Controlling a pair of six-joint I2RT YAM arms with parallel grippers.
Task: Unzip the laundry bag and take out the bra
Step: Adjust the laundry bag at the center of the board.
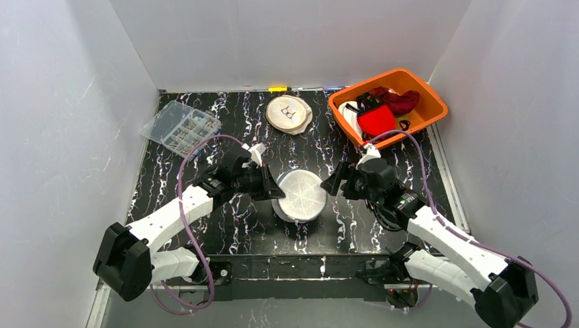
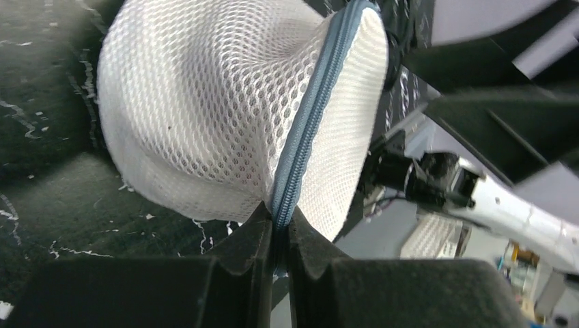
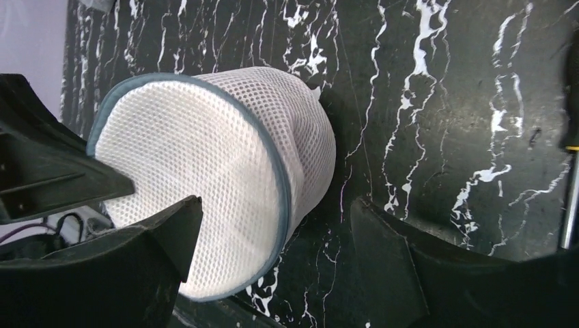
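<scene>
- The laundry bag (image 1: 300, 195), a round white mesh pouch, is at mid-table between the two grippers. It is held with its round face up and part lifted off the table (image 1: 328, 147).
- The grey zipper (image 2: 311, 116) runs round the rim and looks closed along the stretch shown. No slider is seen in any view, and the bra is not visible through the mesh.
- The left gripper (image 2: 280, 225) is clamped tight on the zipper seam at the bag's near edge, with the fingers pressed together on the tape.
- The right gripper (image 3: 274, 205) is spread wide and holds nothing. It is just beside the bag's other side; contact cannot be told.
- Step judged: unzipping, not yet started.
- To do it well, the left pinch should be kept firm as an anchor. The bag should be turned until the slider shows, and the pull tab alone taken by the right fingers, not the mesh. The tab should be drawn along the rim curve, away from the anchor, with the seam kept taut.
- Counts: one held bag and one second round mesh pouch (image 1: 289, 113) at the far edge.
- One orange bin (image 1: 430, 102) of clothes and one clear compartment box (image 1: 180, 127) are also there.
- Two grippers are counted.
</scene>
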